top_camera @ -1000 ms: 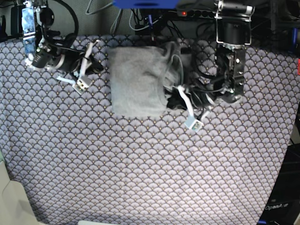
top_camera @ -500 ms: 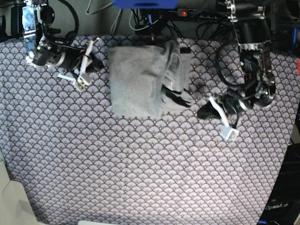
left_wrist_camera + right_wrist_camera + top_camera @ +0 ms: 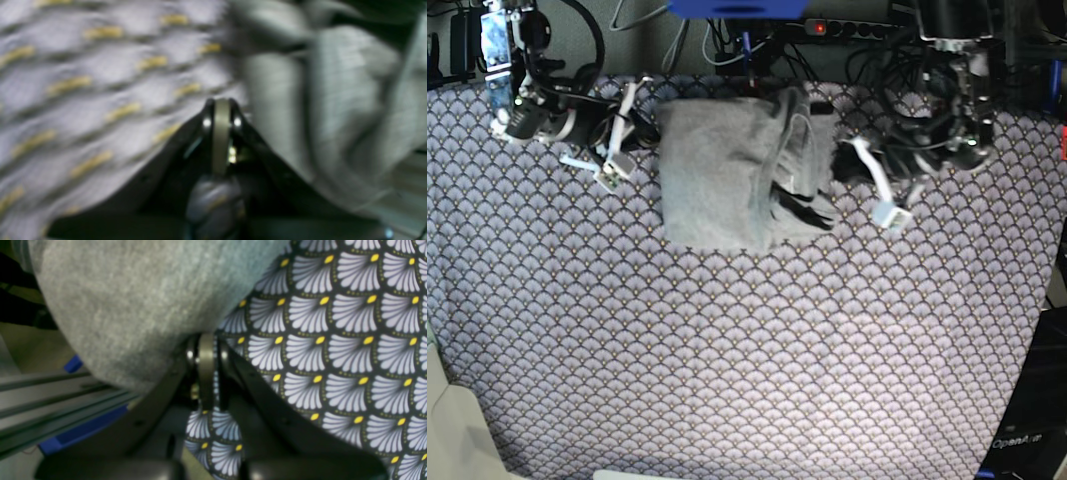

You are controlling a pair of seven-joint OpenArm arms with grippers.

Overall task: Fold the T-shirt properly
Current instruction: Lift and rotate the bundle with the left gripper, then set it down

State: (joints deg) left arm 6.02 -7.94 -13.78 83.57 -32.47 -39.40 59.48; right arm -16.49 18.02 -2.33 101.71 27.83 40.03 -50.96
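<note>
The grey T-shirt [image 3: 727,170] lies folded into a rough rectangle at the back middle of the patterned tablecloth [image 3: 747,340], with bunched layers and dark folds along its right side. My left gripper [image 3: 842,163] is shut, empty, and points at that bunched right edge. In the blurred left wrist view its closed tips [image 3: 222,105] sit just left of the T-shirt [image 3: 333,106]. My right gripper [image 3: 643,128] is shut beside the shirt's upper left edge. In the right wrist view its tips [image 3: 206,340] sit at the rim of the T-shirt [image 3: 126,306], holding nothing.
Cables and a power strip [image 3: 827,27] with a red light run along the back edge. A blue object [image 3: 737,8] sits above the shirt. The table's right edge [image 3: 1039,330] drops off. A pale object [image 3: 452,420] stands at the front left corner.
My left arm swung from the shirt's lower right out to the right, then up and back toward its right edge. My right arm shifted slightly right toward the shirt.
</note>
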